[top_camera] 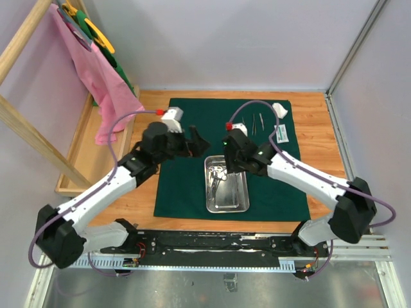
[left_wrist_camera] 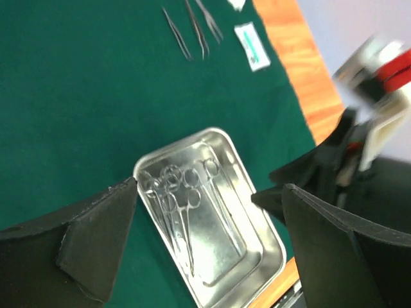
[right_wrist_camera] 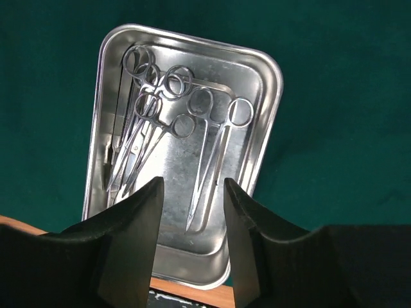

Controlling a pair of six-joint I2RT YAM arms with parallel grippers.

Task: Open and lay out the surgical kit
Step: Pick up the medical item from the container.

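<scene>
Worktop (top_camera: 314,128) covered by dark green cloth wrap (top_camera: 183,186); steel tray (top_camera: 243,192) near its front edge, ring-handled forceps (right_wrist_camera: 167,122) heaped inside. Tweezers (top_camera: 257,122), gauze wad (top_camera: 278,109) and small packet (top_camera: 282,133) at far right corner. Left tool (left_wrist_camera: 209,189) gaping wide, empty, beside tray. Right tool (right_wrist_camera: 192,186) partly open above tray, gripping nothing.

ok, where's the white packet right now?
In the top view, the white packet lies on the green cloth near its right edge, just right of the laid-out tweezers and nearer than the gauze wad.
</scene>
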